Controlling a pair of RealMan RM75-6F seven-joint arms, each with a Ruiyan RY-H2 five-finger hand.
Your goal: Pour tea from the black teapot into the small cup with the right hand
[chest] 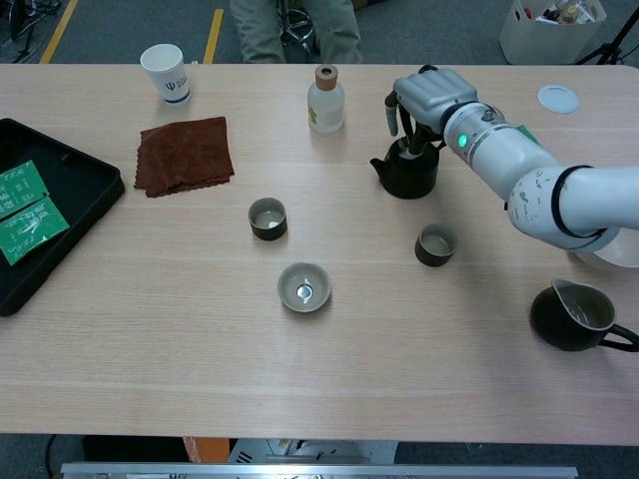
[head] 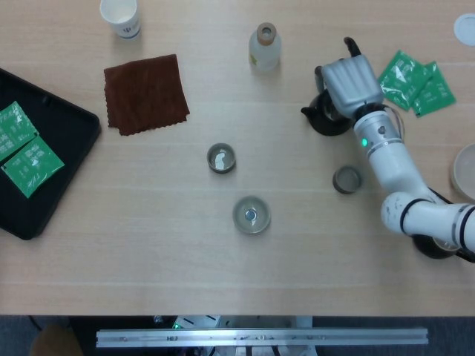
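Right hand (chest: 427,97) sits over the black teapot (chest: 404,172), fingers (chest: 391,112) curled down around its top and handle. Whether they actually grip the handle cannot be told from either view. Teapot stands upright on the table (chest: 319,379), spout pointing away from the fingers toward the table's left. Small cup (chest: 435,244) stands near, below the fingers on the robot's side, apart from the teapot. Clear bottle (chest: 325,100) stands left of the fingers; green packets (head: 415,80) lie right of them.
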